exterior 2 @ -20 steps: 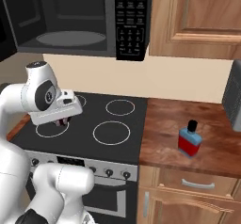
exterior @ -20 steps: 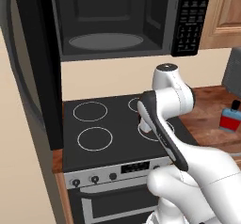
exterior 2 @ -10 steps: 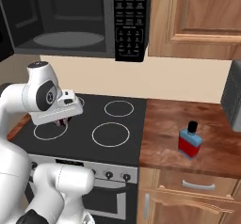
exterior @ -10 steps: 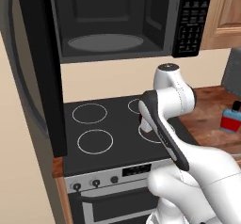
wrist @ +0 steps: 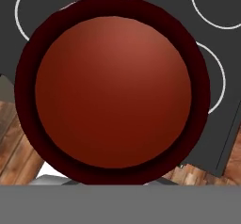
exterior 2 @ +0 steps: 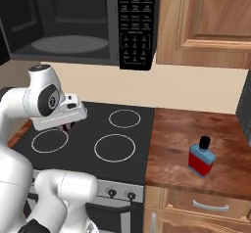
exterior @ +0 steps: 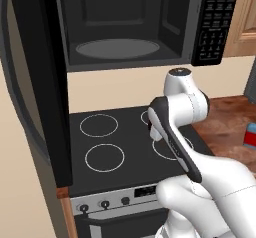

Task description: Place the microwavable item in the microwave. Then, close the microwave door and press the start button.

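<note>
The microwavable item, a dark red round mug, sits right under the hand and covers most of the hand view, seen from above with the stove's black top behind it. In the right base view a sliver of the mug shows beneath my gripper, which is shut on it a little above the stove's left burners. The microwave hangs above the stove with its grey turntable bare. The microwave door stands swung out to the left. The keypad is on the microwave's right side.
A blue-and-red boxy container stands on the wooden counter right of the stove. Wooden cabinets flank the microwave on the right. My own arm partly hides the stove's right burners in the left base view.
</note>
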